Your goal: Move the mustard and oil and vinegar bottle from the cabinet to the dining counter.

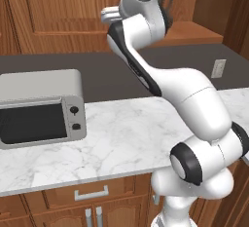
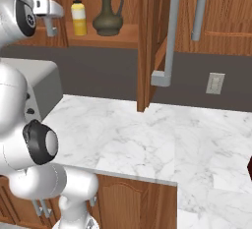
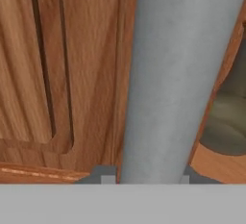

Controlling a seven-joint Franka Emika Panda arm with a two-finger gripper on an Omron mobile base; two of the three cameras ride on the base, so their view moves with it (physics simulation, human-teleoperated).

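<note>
Fingers: I have the gripper (image 3: 146, 177) clamped around the grey handle (image 3: 178, 74) of the closed cabinet door (image 3: 48, 74); the bar fills the gap between the two tips

Mustard: the yellow bottle (image 2: 78, 19) stands upright on the cabinet (image 2: 142, 51) shelf (image 2: 118, 39), just beyond the fingers on the open side

Flask: the dark flask (image 2: 108, 14) stands on the same shelf, just past the mustard from the fingers, close beside it but apart

Progress: as I judge it, neither bottle has left the shelf and this door has to swing out first

Risk, slipping: the bar is smooth and round; if I pull off its axis, the fingers may slide along it or pop off

Risk, arc: the door turns on a hinge, so a straight pull from me could strain the grip or stall the arm

Risk, bottles: both stand near the fingers; a jerk on release could send the hand into the mustard, and that could tip it against the flask

Hand view: it gives me the grip itself, with the flask's belly (image 3: 230, 107) just beside the bar

Right base view: it gives me both bottles whole and the other door standing open, which the hand view lacks

Left base view: it gives me the toaster oven (image 1: 41, 106) on the marble worktop (image 1: 136, 133), far below the fingers
</note>
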